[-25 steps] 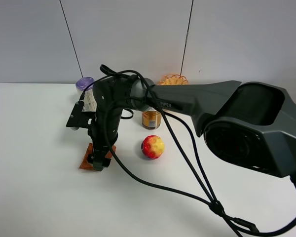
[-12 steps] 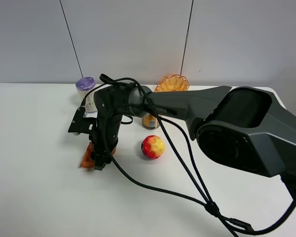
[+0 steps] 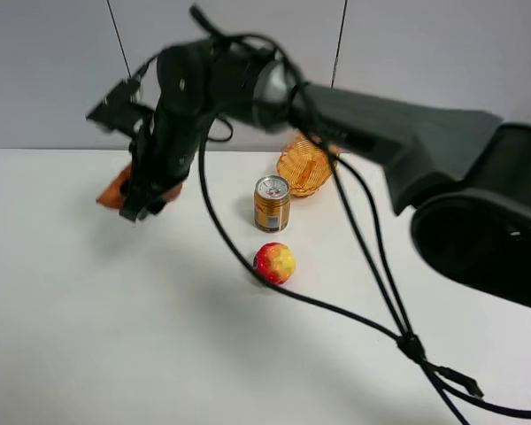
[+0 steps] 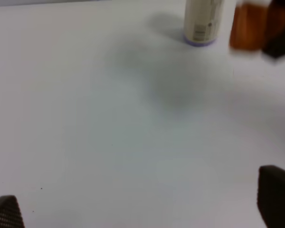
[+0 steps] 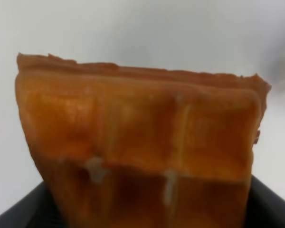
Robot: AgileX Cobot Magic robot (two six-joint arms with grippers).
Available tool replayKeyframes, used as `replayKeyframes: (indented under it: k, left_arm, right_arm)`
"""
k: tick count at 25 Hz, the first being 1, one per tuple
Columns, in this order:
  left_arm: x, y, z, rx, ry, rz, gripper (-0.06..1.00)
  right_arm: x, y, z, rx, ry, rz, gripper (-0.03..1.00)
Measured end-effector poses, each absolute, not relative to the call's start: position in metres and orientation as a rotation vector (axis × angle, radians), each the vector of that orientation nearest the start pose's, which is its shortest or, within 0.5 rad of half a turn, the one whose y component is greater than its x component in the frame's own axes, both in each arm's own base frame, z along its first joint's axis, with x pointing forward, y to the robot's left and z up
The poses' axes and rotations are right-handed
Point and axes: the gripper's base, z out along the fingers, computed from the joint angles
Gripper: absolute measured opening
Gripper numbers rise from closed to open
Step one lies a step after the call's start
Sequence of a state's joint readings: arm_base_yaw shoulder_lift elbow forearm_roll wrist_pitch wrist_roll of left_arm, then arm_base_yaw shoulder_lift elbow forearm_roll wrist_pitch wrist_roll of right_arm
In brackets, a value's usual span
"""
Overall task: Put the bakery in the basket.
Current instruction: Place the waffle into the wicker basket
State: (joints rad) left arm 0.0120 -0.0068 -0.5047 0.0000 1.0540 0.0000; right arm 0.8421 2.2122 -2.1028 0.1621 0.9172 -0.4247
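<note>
No brand or print can be read anywhere. The label on the small gold-and-orange metal drink can (image 3: 272, 204) is blurred, and the fine print on the white plastic cylinder with a purple base (image 4: 203, 21) is too soft to be made out.

The orange-brown waffle wedge (image 3: 112, 189) is held in the upper left of the exterior high view, clamped in the black right gripper (image 3: 134, 202) and lifted off the white matte tabletop (image 3: 115, 336). In the right wrist view the waffle wedge (image 5: 137, 142) fills the frame. A glossy baked surface is shown, pressed into a square grid, with a thin layered crust along its upper edge; dark finger surfaces are seen at both lower corners.

The orange-tan woven wire basket (image 3: 303, 168) is seen right of centre near the top, partly crossed by the arm and a black cable (image 3: 354, 232), just beside the drink can and well apart from the waffle wedge. A round, dimpled red-and-yellow fruit (image 3: 274, 263) lies below the can.

The left gripper (image 4: 140, 206) is spread wide over bare tabletop, its ribbed black fingertips (image 4: 4, 212) at the lower corners.
</note>
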Motion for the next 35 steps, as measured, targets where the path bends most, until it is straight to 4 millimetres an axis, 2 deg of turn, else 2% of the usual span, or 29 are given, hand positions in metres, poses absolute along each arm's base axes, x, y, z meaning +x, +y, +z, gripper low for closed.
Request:
replayKeyframes:
  k: [3, 6, 10, 12, 14, 17, 22, 25, 29, 35]
  left_arm:
    - [-0.006, 0.0, 0.279, -0.012, 2.026, 0.008, 0.99]
    - [-0.006, 0.0, 0.279, -0.012, 2.026, 0.008, 0.99]
    - [-0.006, 0.0, 0.279, -0.012, 2.026, 0.008, 0.99]
    - [-0.006, 0.0, 0.279, -0.012, 2.026, 0.008, 0.99]
    - [-0.006, 0.0, 0.279, -0.012, 2.026, 0.008, 0.99]
    - [-0.006, 0.0, 0.279, -0.012, 2.026, 0.008, 0.99]
    - [-0.006, 0.0, 0.279, -0.012, 2.026, 0.008, 0.99]
    - [-0.006, 0.0, 0.279, -0.012, 2.026, 0.008, 0.99]
    - [-0.006, 0.0, 0.279, -0.012, 2.026, 0.008, 0.99]
    - [-0.006, 0.0, 0.279, -0.012, 2.026, 0.008, 0.99]
  right_arm:
    - [0.343, 0.34, 0.325, -1.261, 2.09, 0.278, 0.62]
    - [0.363, 0.285, 0.35, -1.08, 2.183, 0.117, 0.62]
    - [0.38, 0.22, 0.351, -0.898, 2.282, 0.011, 0.62]
    - [0.384, 0.198, 0.34, -0.848, 2.309, -0.012, 0.62]
    - [0.39, 0.182, 0.32, -0.816, 2.332, -0.03, 0.62]
    - [0.397, 0.176, 0.286, -0.807, 2.345, -0.032, 0.62]
    - [0.418, 0.186, 0.229, -0.829, 2.347, -0.019, 0.62]
    - [0.429, 0.192, 0.201, -0.837, 2.327, -0.014, 0.62]
    - [0.442, 0.192, 0.177, -0.825, 2.283, -0.009, 0.62]
    - [0.45, 0.185, 0.158, -0.825, 2.282, -0.028, 0.62]
